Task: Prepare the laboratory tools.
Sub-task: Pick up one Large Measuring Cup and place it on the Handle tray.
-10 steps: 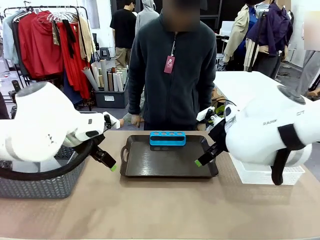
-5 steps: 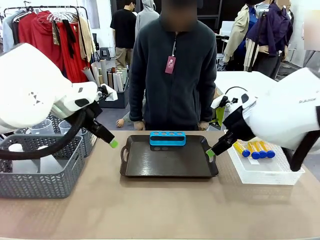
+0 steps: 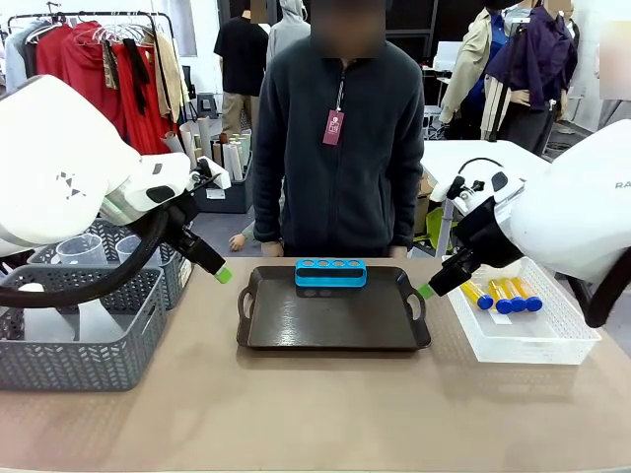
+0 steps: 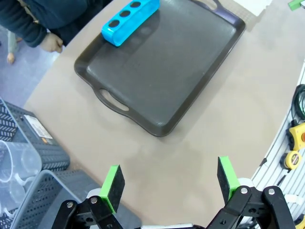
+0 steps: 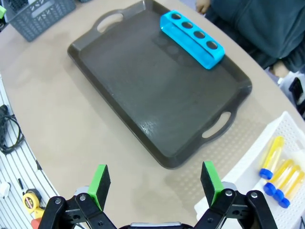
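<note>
Dark tray [image 3: 325, 320] sits mid-tabletop; the white bin [image 3: 532, 353] at the right edge holds 4 blue-capped tubes [image 3: 498, 293]. Left gripper [image 4: 169, 183] and right gripper [image 5: 155, 183] both hang open, empty (the right is nearer): I'd pinch 1 tube mid-body, clear of its neighbours.

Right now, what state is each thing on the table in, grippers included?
Left gripper, open, empty, above the table.
Right gripper, open, empty.
Blue rack, upright on the tray, all four holes empty.
Tray, flat on the table, holding the rack alone.
Yellow tubes, capped, lying in the white basket.
Clear beaker, upright in a grey basket.
</note>
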You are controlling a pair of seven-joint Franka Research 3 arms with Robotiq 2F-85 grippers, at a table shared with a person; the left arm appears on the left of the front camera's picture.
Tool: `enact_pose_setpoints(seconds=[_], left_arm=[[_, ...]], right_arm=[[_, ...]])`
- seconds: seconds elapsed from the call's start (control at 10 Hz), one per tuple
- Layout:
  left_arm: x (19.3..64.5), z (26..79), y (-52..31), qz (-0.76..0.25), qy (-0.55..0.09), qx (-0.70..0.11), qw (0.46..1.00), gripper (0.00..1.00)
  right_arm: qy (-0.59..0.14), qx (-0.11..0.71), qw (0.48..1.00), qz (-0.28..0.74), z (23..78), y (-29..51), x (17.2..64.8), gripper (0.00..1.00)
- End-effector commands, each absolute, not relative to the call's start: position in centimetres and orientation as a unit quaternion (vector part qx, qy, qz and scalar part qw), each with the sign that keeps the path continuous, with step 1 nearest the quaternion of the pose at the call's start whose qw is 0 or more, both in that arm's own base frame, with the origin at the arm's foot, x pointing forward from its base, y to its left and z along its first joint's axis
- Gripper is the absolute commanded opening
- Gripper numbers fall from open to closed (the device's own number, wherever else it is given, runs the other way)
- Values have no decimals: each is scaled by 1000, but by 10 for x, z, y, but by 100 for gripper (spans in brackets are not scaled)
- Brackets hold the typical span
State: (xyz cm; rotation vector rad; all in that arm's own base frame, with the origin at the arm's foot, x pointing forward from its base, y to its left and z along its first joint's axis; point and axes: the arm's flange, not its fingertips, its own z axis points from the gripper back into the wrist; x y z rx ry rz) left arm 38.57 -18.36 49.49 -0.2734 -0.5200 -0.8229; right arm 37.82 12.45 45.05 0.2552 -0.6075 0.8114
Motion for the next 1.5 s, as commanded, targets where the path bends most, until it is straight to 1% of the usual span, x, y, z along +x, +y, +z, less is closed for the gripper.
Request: enact_pose_setpoints(seconds=[0.0,0.1,0.2,0.4,0.6,0.7,0.8,1.0,1.4], left_arm=[[385,496,-182,-393,-249,-136,875,100],[386,495,-184,-394,-249,-131,875,100],[385,506,-191,-419,-244,-140,863,100],[388,530,-196,-428,-250,-172,851,100],[388,555,-199,-443,-272,-186,834,100],[386,568,-198,-452,-284,-180,826,100],[384,581,-192,-458,-298,-155,823,100],[378,609,-179,-462,-333,-149,808,100],[390,647,-161,-472,-345,-103,805,100]], right_arm=[[-288,126,867,387,448,126,378,100],[-290,122,867,388,451,124,378,100],[-290,139,850,417,464,132,378,100],[-291,159,828,452,497,134,377,100],[-311,177,807,469,530,128,373,100],[-318,179,801,475,545,122,373,100],[-323,176,793,485,561,114,375,100],[-342,165,786,487,593,95,382,100],[-348,152,799,466,633,72,398,100]])
